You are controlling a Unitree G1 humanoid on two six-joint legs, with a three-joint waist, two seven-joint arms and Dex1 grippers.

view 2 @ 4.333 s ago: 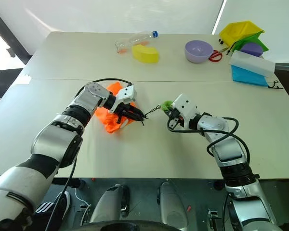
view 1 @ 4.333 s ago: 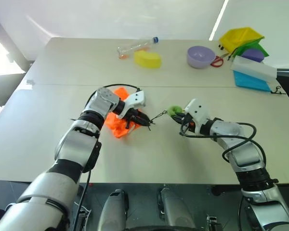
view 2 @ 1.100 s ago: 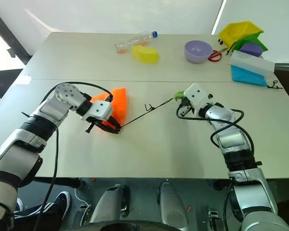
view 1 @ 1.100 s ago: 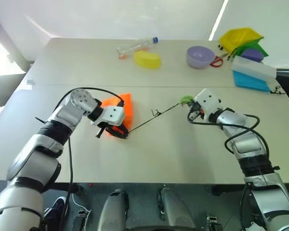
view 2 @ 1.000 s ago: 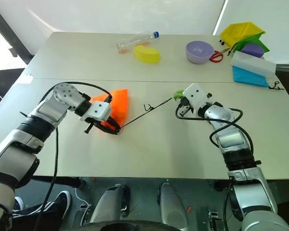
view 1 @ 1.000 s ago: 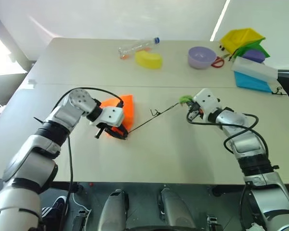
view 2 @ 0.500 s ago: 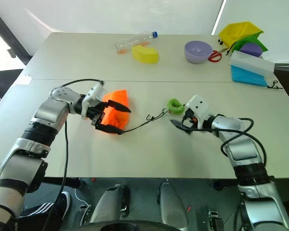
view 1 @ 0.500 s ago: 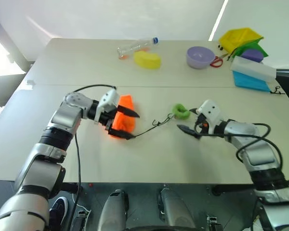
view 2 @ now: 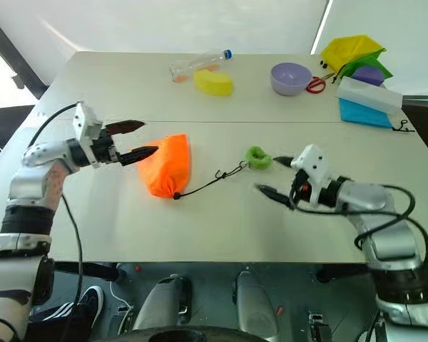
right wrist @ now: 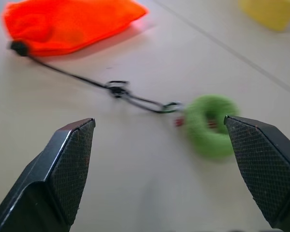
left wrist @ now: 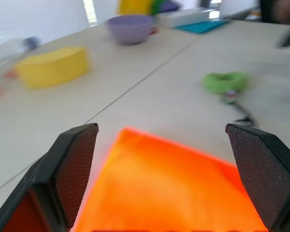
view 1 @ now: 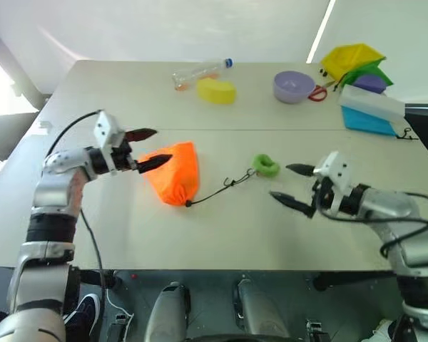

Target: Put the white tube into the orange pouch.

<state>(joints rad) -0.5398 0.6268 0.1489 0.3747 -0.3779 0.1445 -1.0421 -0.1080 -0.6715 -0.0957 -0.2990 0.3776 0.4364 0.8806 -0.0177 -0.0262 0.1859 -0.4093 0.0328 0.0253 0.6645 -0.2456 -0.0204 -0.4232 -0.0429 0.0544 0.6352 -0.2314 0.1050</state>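
Head views: the orange pouch (view 1: 172,173) lies limp on the counter (view 1: 221,228), its mouth apparently cinched, cord (view 2: 208,181) trailing to a green ring (view 1: 267,165). Left gripper (view 1: 148,148) and right gripper (view 1: 291,186) hover beside them, fingers spread and empty.

Left wrist view: soft fabric sags; pinch its rim.

Right wrist view: the ring looks light.

clear bottle (view 1: 202,70), yellow block (view 1: 216,90), purple bowl (view 1: 293,85)

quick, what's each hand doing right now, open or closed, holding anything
Left hand: open, holding nothing, beside the orange pouch.
Right hand: open, holding nothing, near the green ring.
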